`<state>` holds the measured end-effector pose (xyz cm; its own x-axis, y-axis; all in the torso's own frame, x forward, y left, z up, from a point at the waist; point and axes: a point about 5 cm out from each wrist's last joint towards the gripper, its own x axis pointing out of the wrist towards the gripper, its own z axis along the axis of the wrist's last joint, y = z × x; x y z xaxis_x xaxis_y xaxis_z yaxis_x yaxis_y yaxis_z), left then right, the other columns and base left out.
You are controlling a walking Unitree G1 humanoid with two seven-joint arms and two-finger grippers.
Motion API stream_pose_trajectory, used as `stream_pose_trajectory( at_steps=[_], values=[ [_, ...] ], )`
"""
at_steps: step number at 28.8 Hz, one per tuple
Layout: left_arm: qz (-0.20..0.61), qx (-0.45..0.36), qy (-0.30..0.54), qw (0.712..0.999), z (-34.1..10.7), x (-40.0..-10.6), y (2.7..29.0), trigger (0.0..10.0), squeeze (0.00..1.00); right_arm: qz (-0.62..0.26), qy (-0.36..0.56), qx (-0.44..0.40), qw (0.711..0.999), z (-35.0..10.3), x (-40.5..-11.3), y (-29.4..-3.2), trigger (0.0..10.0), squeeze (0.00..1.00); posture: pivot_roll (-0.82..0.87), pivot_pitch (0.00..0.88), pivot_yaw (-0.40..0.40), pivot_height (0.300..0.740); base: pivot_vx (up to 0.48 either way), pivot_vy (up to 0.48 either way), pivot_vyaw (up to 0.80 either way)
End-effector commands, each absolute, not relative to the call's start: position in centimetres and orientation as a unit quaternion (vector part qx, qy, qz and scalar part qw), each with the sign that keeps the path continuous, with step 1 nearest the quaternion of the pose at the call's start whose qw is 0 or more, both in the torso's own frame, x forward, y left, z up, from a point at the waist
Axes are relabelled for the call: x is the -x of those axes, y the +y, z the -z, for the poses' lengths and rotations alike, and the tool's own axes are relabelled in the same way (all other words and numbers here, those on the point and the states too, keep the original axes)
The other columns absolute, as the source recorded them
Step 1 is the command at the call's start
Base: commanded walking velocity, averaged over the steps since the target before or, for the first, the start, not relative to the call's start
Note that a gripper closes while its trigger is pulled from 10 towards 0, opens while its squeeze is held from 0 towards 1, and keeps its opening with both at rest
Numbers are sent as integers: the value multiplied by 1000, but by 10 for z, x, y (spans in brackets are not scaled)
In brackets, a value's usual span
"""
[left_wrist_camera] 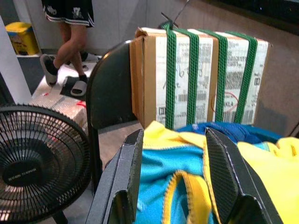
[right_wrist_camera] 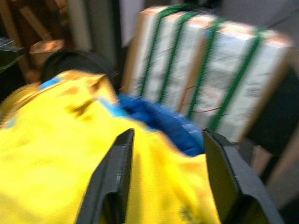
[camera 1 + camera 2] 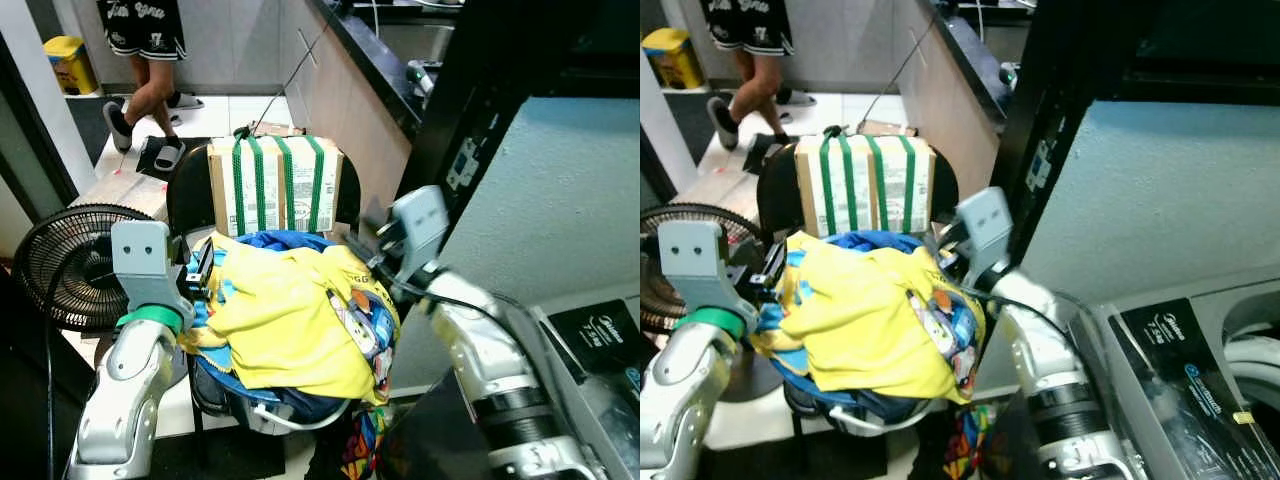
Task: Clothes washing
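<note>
Fingers spread on my left gripper [image 1: 175, 179] over the yellow garment [image 3: 285, 315]; right gripper [image 2: 170, 175] also gaping, just above the laundry pile.

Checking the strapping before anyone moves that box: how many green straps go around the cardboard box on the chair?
4, side by side and upright across the front of the cardboard box, which stands on the chair behind the clothes pile. Straps on its hidden sides cannot be ruled out.

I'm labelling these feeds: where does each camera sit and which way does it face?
Head cameras, left and right eye: look forward and down at the clothes pile on the chair; both silver arms show.
Left wrist: looks along the open left gripper at clothes, fan.
Right wrist: along the open right gripper over yellow cloth.
All share the green-strapped box.
</note>
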<state>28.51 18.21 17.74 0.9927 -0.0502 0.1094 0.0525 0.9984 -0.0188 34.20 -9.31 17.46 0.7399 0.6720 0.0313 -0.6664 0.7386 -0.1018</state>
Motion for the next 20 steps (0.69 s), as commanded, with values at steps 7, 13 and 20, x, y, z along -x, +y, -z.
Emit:
stream_pose_trajectory(
  at_steps=[7,13,20],
  values=[
    [36,9,-46,998,-176,-279,181,10000,0,-412,25,86,907,-151,-331,-78,10000,1000,139,35,-18,740,0,0,0],
    [42,7,-43,998,-174,-276,180,10000,0,-430,37,100,897,-141,-325,-74,10000,1000,150,40,-24,740,0,0,0],
    [48,6,-43,998,-176,-277,179,10000,0,-459,56,120,879,-135,-318,-71,2784,0,148,25,-20,740,0,0,0]
  ],
)
